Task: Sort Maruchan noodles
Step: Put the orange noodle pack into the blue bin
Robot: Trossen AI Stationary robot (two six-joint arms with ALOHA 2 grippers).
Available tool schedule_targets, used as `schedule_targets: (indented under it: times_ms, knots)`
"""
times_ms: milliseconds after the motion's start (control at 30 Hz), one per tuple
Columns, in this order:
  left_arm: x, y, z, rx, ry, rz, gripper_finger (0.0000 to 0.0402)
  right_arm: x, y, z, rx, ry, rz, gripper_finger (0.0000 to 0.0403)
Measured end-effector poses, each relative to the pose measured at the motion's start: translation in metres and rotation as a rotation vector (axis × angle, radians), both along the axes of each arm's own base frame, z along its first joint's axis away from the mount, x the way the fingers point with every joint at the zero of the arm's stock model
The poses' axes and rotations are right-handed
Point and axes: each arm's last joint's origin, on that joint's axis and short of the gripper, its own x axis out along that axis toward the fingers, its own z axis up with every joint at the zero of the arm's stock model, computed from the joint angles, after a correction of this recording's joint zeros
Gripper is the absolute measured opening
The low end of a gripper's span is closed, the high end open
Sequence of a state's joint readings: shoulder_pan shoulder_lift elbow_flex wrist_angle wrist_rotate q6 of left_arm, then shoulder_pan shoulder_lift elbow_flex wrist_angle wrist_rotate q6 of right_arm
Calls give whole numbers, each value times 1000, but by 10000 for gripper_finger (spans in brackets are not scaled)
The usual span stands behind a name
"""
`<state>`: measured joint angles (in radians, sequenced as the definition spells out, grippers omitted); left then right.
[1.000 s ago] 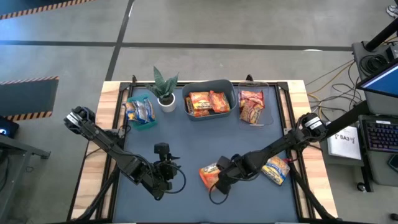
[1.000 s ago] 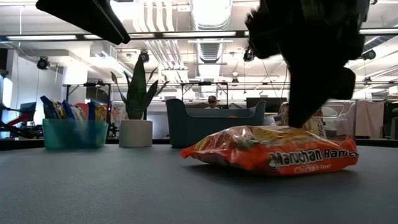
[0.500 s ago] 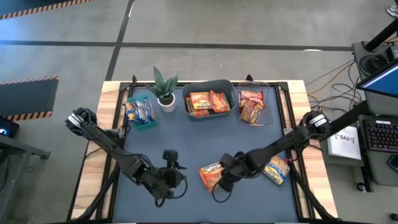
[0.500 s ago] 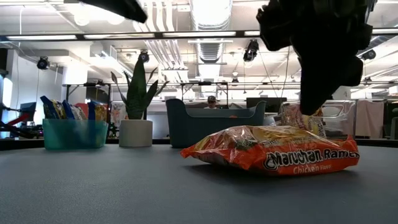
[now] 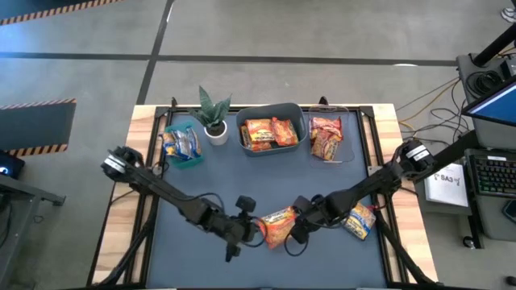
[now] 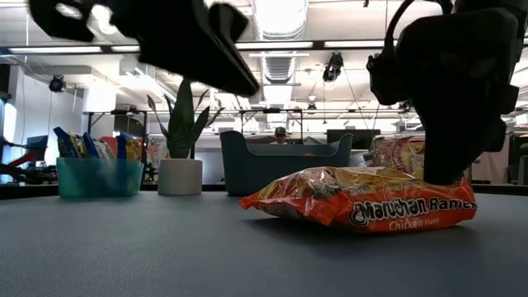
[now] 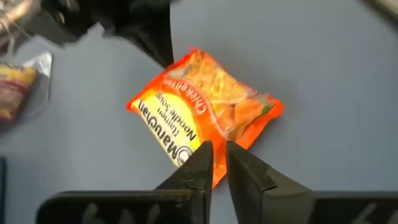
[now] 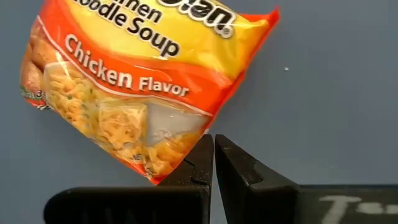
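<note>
One orange Maruchan noodle packet (image 5: 278,226) (image 6: 363,202) lies flat on the dark mat near the table's front edge. My left gripper (image 5: 260,231) (image 7: 216,155) hangs just left of it with its fingers almost together, tips over the packet's edge; in the low view it stays above the packet. My right gripper (image 5: 297,229) (image 8: 214,142) is shut and comes down at the packet's right end. A silver-blue-yellow packet (image 5: 358,219) lies flat farther right. My right gripper's shut fingertips (image 8: 200,155) stand slanting down at the orange packet's edge (image 8: 180,149), near one corner. In the low view the packet's right end (image 6: 458,206) hides the tips. I cannot tell whether they touch it. The packet lies flat on the mat.
Along the far edge stand a teal bin (image 5: 192,158) with blue packets, a potted plant (image 5: 214,113), a grey bin (image 5: 300,121) with orange packets and a clear bin (image 5: 351,137) with red ones. The mat between the bins and the arms is bare.
My left gripper has swung toward the table's right edge and down, turning, until it reached the orange packet's left side. My right gripper has shifted toward the table's right and sunk at the packet's right end. The packet has stayed about where it was.
</note>
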<state>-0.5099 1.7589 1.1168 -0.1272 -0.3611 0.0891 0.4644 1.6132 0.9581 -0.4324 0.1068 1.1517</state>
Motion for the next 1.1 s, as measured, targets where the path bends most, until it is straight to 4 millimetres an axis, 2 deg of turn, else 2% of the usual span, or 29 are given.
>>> schedule_targets:
  times_ms: [133,267,533,667,867,1100]
  knots:
    - [11,6,-19,1,46,-11,4,-4,-2,-1,-10,4,-6,9]
    - [18,10,-34,7,67,-7,3,-3,-2,3,-6,-17,-21,9]
    - [24,13,-41,-4,65,-2,1,4,2,15,79,-24,-36,22]
    - [24,12,-42,-65,94,-63,0,5,2,16,107,-14,-54,61]
    - [24,12,-44,-84,110,-81,0,5,2,16,120,-9,-65,146]
    - [27,14,-59,-77,148,-76,0,7,-1,16,79,-29,-58,235]
